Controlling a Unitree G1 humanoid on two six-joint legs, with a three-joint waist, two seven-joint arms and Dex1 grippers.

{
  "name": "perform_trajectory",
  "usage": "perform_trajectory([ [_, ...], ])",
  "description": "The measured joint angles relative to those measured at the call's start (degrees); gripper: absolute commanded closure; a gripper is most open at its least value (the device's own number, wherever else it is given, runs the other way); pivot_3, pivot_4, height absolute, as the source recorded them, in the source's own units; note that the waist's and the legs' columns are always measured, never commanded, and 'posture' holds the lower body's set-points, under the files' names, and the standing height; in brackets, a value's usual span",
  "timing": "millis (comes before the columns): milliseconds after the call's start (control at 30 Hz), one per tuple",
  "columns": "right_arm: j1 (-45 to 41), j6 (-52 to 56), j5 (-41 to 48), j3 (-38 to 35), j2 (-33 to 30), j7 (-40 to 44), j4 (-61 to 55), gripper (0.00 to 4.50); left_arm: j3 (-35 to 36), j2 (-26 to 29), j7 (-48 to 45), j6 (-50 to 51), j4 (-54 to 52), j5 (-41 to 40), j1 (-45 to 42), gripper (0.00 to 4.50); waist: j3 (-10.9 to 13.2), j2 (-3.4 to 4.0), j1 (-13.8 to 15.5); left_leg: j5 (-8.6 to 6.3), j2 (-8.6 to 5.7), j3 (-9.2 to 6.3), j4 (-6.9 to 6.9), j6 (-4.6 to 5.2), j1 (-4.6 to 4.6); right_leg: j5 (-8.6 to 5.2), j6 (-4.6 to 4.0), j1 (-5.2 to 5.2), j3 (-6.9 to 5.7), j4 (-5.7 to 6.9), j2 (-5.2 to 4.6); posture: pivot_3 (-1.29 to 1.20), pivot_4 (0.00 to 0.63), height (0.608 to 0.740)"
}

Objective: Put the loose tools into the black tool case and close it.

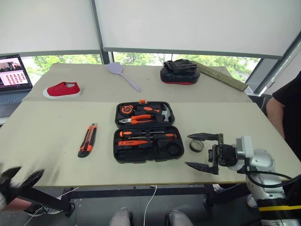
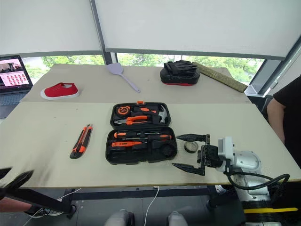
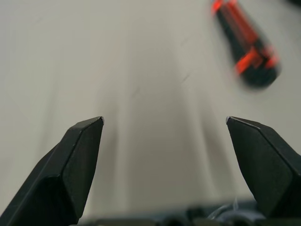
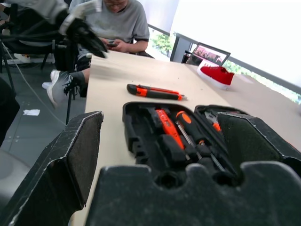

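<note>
Left eye view: the bench [image 1: 56,155] carries everything, and the black tool case [image 1: 146,132] lies open flat near its middle, lid half toward the windows, pliers, hammer and tape measure in the far half, two screwdrivers [image 1: 146,135] and a small orange one already seated in the near half. Two loose tools are left, as far as I can judge: the utility knife [image 1: 88,140] lies on the bench well to the left of the case, and the tape roll [image 1: 196,145] sits just right of it. So the filling step looks mostly done, and closing has not begun.

The right tool [image 1: 204,151] hovers at the bench's near right edge, its fingers wide apart and empty, pointing toward the case with the tape roll near its far finger. The left tool [image 3: 164,141] hangs off the near left corner, fingers also wide apart, holding nothing, with the knife ahead of it in the left wrist view.

Next, each tool could take the piece on its own side; the knife lies flat and thin, so it calls for a low, careful pinch across its width.

At the far side lie a red shoe [image 1: 62,89], a lilac spatula [image 1: 122,74] and a black mitt [image 1: 178,72], all well clear. A laptop [image 1: 14,73] stands far left; a seated person [image 4: 117,23] is near the left arm's side.
</note>
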Motion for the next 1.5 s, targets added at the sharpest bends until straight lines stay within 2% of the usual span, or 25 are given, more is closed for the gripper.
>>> perform_trajectory([
  [67,-0.45,0.06,0.00,0.37,0.09,0.46,0.33,0.00,-2.84,-0.86,6.94,6.89,-3.06,-2.80,-6.65,0.03,-0.01,-0.03,-0.21,0.04,-0.09,0.04,0.01,0.02,0.00,0.25,-0.08,0.12,0.04,0.00,0.17,0.00,0.150,0.740],
  [200,-1.25,0.36,-0.03,1.13,0.32,0.69,1.00,0.00,-12.23,-3.84,19.72,18.63,-4.61,-2.37,-18.90,0.03,0.00,-0.06,-0.86,0.34,-0.08,0.17,0.02,0.49,0.01,0.36,0.09,0.11,0.25,0.09,0.47,0.00,0.150,0.740],
  [333,-2.63,0.74,-0.04,1.44,0.37,0.26,1.39,0.00,-21.13,-4.64,24.68,19.22,2.45,3.41,-29.48,0.03,0.01,-0.07,-0.77,0.35,0.03,0.12,0.01,0.44,0.02,0.39,0.00,0.08,0.36,0.05,0.78,0.00,0.150,0.740],
  [567,-2.61,1.08,-0.07,0.98,0.13,-1.87,0.58,0.00,-29.46,-8.37,27.91,18.50,10.09,10.67,-35.96,0.03,0.00,-0.07,-0.87,0.34,0.04,0.13,0.01,0.42,0.05,0.40,0.00,0.09,0.45,0.03,0.78,0.00,0.150,0.740],
  [700,-2.88,1.57,-0.07,0.72,0.05,-3.25,-0.32,0.00,-31.20,-8.00,27.75,17.52,10.36,13.44,-35.61,1.00,0.00,-0.04,-0.88,0.34,0.05,0.14,0.00,0.41,0.11,0.41,-0.05,0.07,0.48,0.09,0.79,0.00,0.150,0.740],
  [733,-3.34,1.73,-0.07,0.69,-0.21,-3.66,-0.38,0.00,-31.13,-7.98,27.46,17.30,10.23,14.20,-35.19,1.60,-0.01,-0.03,-0.91,0.33,0.04,0.14,0.00,0.41,0.15,0.42,-0.05,0.10,0.51,0.10,0.79,0.00,0.150,0.740],
  [767,-3.51,1.75,-0.07,0.68,-0.32,-3.78,-0.38,0.00,-31.07,-7.98,27.32,17.30,10.14,14.25,-35.07,1.72,-0.01,-0.03,-0.90,0.33,0.04,0.14,0.00,0.41,0.17,0.42,-0.06,0.11,0.51,0.09,0.78,0.00,0.150,0.740],
  [867,-4.45,1.81,-0.08,0.59,-0.62,-4.14,-0.38,0.00,-29.98,-7.77,25.94,17.13,9.04,14.36,-33.47,2.78,-0.02,-0.01,-1.01,0.33,0.04,0.16,0.00,0.40,0.19,0.41,-0.06,0.10,0.55,0.09,0.78,0.00,0.150,0.740],
  [1000,-4.39,1.84,-0.11,0.31,-1.28,-4.28,-0.36,0.00,-25.77,-4.12,14.46,16.64,8.96,9.12,-29.84,2.88,0.00,0.00,-1.23,0.32,0.05,0.17,-0.04,0.39,0.10,0.39,-0.08,0.00,0.53,0.06,0.77,0.00,0.150,0.740],
  [1133,-2.88,2.45,-0.06,-0.49,-2.61,-4.28,-0.44,0.00,-26.95,5.31,-4.03,6.77,10.45,7.81,-26.65,2.88,0.06,-0.11,-0.98,0.29,0.07,0.17,-0.04,0.33,-0.06,0.25,-0.35,-0.12,0.44,-0.01,0.73,0.00,0.150,0.740],
  [1200,-2.28,2.69,-0.07,-0.82,-3.43,-4.12,-0.40,0.00,-27.75,9.34,-13.34,0.98,10.23,7.64,-27.49,2.88,0.09,-0.05,-0.58,0.05,0.02,0.23,-0.04,-0.13,-0.08,0.19,-0.46,-0.13,0.42,-0.04,0.60,0.00,0.150,0.740],
  [1267,-1.99,2.68,-0.24,-1.13,-4.70,-3.73,-0.12,0.00,-32.56,11.34,-26.90,-9.37,8.65,7.68,-32.71,2.88,0.12,0.00,0.18,0.02,-0.10,0.37,-0.04,-0.20,-0.11,0.20,-0.43,-0.09,0.31,-0.10,0.34,0.00,0.150,0.740],
  [1333,-2.09,2.69,-0.62,-1.46,-5.27,-3.75,0.17,0.00,-39.45,10.75,-33.73,-14.02,5.58,8.29,-37.66,2.88,0.11,0.01,0.46,0.02,-0.19,0.60,-0.02,-0.20,-0.09,0.24,-0.34,-0.02,0.32,-0.14,0.17,0.00,0.150,0.740],
  [1400,-1.32,3.29,-0.56,-1.96,-5.98,-3.79,0.06,0.00,-48.56,8.23,-36.57,-18.15,5.81,12.72,-42.57,2.88,0.09,0.04,0.46,0.08,-0.25,0.69,0.07,-0.08,-0.13,0.26,-0.17,0.01,0.40,-0.15,0.18,0.00,0.150,0.740],
  [1433,-0.11,4.42,-0.48,-2.17,-7.09,-3.67,-0.49,0.00,-52.54,6.55,-36.81,-20.31,7.37,15.86,-44.45,2.88,0.09,0.04,0.42,0.37,-0.24,0.68,0.09,0.42,-0.15,0.24,-0.10,0.01,0.43,-0.15,0.24,0.00,0.150,0.740],
  [1500,1.01,5.76,-0.44,-2.47,-8.36,-3.42,-0.79,0.00,-56.69,4.93,-36.48,-21.71,9.91,19.75,-45.85,2.88,0.10,0.02,0.14,0.36,-0.18,0.66,0.09,0.47,-0.17,0.33,0.11,-0.02,0.54,-0.14,0.38,0.00,0.150,0.740],
])
